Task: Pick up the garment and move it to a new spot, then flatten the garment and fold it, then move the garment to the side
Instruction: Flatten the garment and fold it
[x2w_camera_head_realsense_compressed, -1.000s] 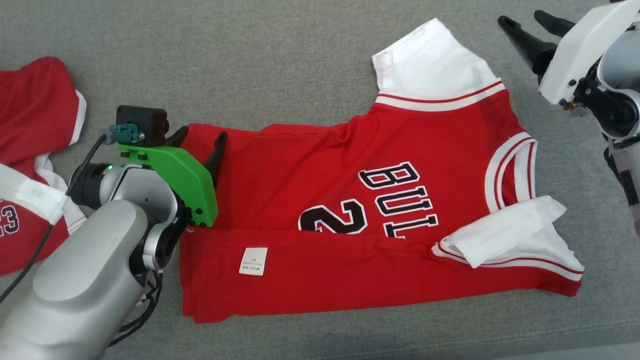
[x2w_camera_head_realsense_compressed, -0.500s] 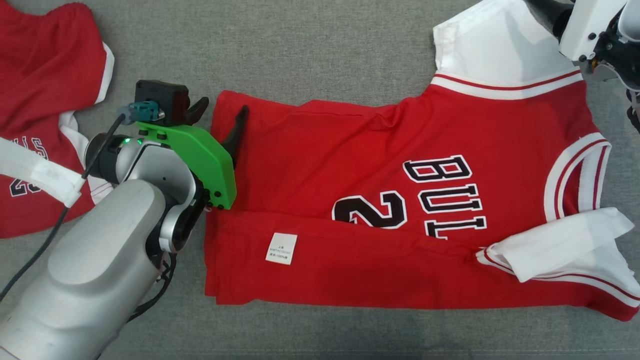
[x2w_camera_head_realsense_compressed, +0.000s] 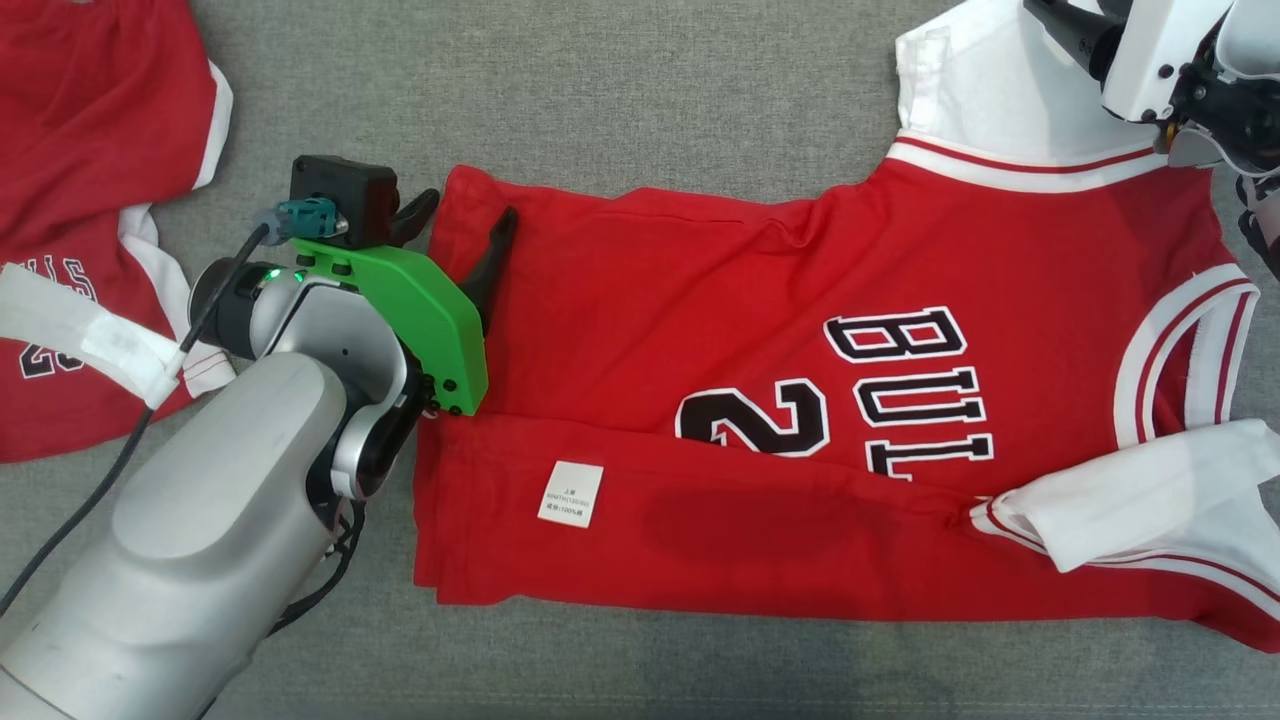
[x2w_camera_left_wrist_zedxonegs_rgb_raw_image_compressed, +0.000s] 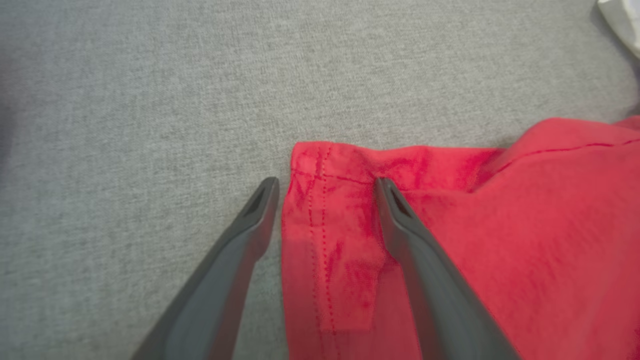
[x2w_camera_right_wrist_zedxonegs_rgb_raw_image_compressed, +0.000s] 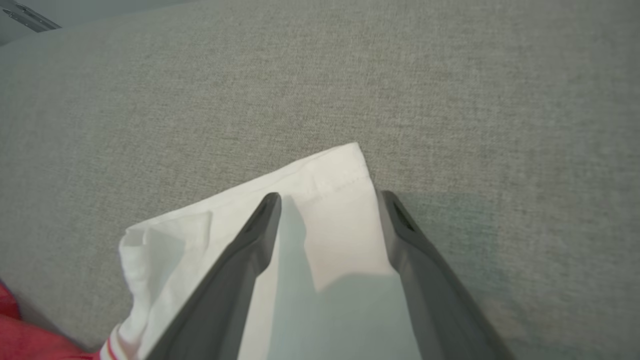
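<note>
Two ends of the red jersey (x2w_camera_head_realsense_compressed: 760, 300) sit right between my spread-open fingers, the bottom corner (x2w_camera_left_wrist_zedxonegs_rgb_raw_image_compressed: 325, 160) inside my left gripper (x2w_camera_left_wrist_zedxonegs_rgb_raw_image_compressed: 326, 182) and the white sleeve (x2w_camera_right_wrist_zedxonegs_rgb_raw_image_compressed: 300, 185) inside my right gripper (x2w_camera_right_wrist_zedxonegs_rgb_raw_image_compressed: 327, 195), with the long shirt stretched from one to the other.

L forearm (x2w_camera_head_realsense_compressed: 200, 540): silver-grey shell, green LED (x2w_camera_head_realsense_compressed: 272, 275), black cable (x2w_camera_head_realsense_compressed: 76, 506), teal plug (x2w_camera_head_realsense_compressed: 305, 215). Green bracket (x2w_camera_head_realsense_compressed: 420, 320) w/ black screws, black cam box (x2w_camera_head_realsense_compressed: 345, 195). R wrist housing (x2w_camera_head_realsense_compressed: 1160, 50) white. L pincer (x2w_camera_left_wrist_zedxonegs_rgb_raw_image_compressed: 325, 182), R pincer (x2w_camera_right_wrist_zedxonegs_rgb_raw_image_compressed: 328, 195): long dark fingers.
</note>
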